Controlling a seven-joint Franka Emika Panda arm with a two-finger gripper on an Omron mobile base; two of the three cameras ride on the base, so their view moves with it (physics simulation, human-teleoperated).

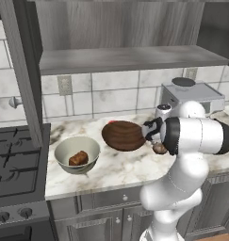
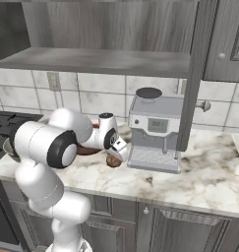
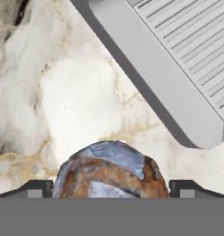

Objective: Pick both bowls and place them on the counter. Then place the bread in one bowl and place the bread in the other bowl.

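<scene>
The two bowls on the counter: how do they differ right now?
The cream ceramic bowl is deep and pale; the dark wooden bowl is wider and shallower. The cream bowl holds a brown piece of bread; no bread shows in the wooden bowl. Both rest on the marble counter.

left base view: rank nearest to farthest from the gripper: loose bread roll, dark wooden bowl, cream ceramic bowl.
1. Round brown bread roll, on the marble counter right at the open gripper.
2. Wide, shallow dark brown wooden bowl, just left.
3. Deep cream ceramic bowl, farther left by the stove, bread inside.
</scene>
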